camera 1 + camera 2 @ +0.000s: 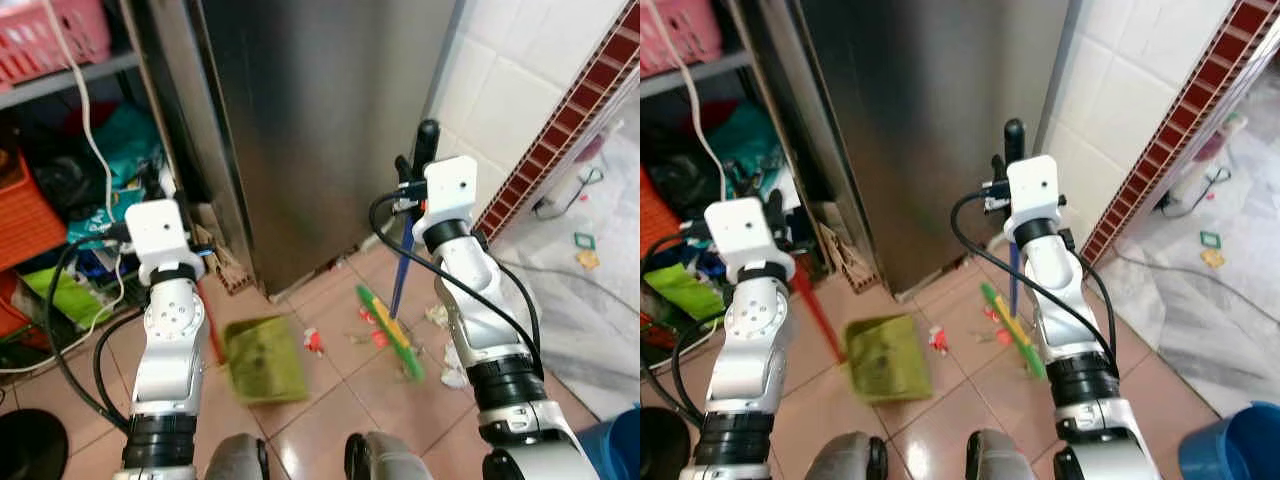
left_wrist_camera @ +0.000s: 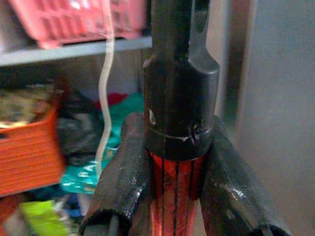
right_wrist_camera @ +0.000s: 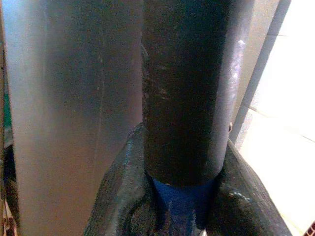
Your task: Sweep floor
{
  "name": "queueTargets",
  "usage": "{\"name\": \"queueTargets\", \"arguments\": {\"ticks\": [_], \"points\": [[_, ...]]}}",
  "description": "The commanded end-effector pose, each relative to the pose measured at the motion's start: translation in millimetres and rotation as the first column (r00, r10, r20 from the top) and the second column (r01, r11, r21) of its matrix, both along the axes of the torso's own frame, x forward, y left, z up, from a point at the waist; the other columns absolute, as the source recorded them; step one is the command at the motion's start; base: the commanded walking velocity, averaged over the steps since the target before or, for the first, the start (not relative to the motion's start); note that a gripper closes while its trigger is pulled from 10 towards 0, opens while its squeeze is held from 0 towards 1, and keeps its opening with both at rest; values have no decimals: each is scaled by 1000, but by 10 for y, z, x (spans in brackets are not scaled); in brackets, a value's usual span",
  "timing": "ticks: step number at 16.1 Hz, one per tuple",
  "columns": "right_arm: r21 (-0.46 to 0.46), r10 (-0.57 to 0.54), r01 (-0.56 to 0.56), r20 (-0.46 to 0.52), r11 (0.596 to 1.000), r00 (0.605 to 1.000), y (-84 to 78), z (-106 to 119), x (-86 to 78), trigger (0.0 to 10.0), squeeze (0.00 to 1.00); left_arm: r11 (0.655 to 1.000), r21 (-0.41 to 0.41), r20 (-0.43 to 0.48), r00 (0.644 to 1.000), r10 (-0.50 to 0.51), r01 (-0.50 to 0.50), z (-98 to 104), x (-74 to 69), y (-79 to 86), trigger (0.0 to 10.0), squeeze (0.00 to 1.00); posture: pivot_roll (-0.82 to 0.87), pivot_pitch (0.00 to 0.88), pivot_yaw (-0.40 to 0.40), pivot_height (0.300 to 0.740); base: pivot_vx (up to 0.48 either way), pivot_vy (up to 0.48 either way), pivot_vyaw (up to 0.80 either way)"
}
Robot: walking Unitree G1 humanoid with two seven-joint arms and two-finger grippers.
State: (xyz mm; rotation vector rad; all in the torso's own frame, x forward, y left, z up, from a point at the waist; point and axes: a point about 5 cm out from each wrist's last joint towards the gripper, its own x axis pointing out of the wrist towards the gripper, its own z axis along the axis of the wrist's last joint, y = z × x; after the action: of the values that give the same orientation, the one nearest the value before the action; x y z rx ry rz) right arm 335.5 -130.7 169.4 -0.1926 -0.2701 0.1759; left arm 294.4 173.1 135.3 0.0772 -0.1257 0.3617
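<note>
your right tool (image 3: 182, 206) is clenched on the broom (image 1: 398, 290), its two fingers (image 3: 123, 196) pressed either side of the blue shaft just under the black grip. the broom stands nearly upright in front of the steel fridge (image 1: 310, 120), and its green head (image 1: 390, 332) rests on the tiled floor (image 1: 330, 400) between your right arm and the fridge corner. small red and white scraps (image 1: 378, 338) lie on the tiles around the head, with more white bits (image 1: 452, 378) beside your right forearm.

your left tool (image 2: 174, 196) is clenched on the dustpan handle (image 2: 174, 191), fingers (image 2: 123, 182) gripping the red shaft just below its black end cap. the handle slopes down to the green dustpan (image 1: 264, 358), which sits on the floor in front of your feet, near the broom head but apart from it; it looks blurred.

to your left there's a shelf (image 1: 70, 78) with a pink basket (image 1: 50, 35) on top, orange crates (image 1: 25, 215) and bags below. a white cable (image 1: 90, 130) hangs down in front of it. a blue bucket (image 1: 1235, 445) sits at your far right.
</note>
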Motion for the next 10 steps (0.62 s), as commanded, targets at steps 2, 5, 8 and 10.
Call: {"name": "queueTargets", "arguments": {"ticks": [2, 5, 8, 10], "points": [[0, 0, 0, 35, 1000, 999, -3, 62, -1, 10000, 0, 998, 55, 58, 998, 39, -42, 47, 77, 6, 10000, 0, -10, 116, 0, 740, 0, 0, 0], [-10, -12, 12, 28, 1000, 1000, -26, 26, -18, 10000, 0, 991, 82, 32, 994, 103, -106, -80, 151, 35, 10000, 0, -25, 116, 4, 740, 0, 0, 0], [2, -23, 23, -6, 1000, 1000, -30, -42, -30, 10000, 0, 999, 9, 11, 999, 48, -49, -208, 231, -13, 10000, 0, -38, 120, 2, 740, 0, 0, 0], [30, -25, 26, -42, 999, 999, -1, -93, -27, 10000, 0, 1000, 8, 19, 999, 27, -27, -245, 302, -94, 10000, 0, -49, 126, -4, 740, 0, 0, 0]]}}
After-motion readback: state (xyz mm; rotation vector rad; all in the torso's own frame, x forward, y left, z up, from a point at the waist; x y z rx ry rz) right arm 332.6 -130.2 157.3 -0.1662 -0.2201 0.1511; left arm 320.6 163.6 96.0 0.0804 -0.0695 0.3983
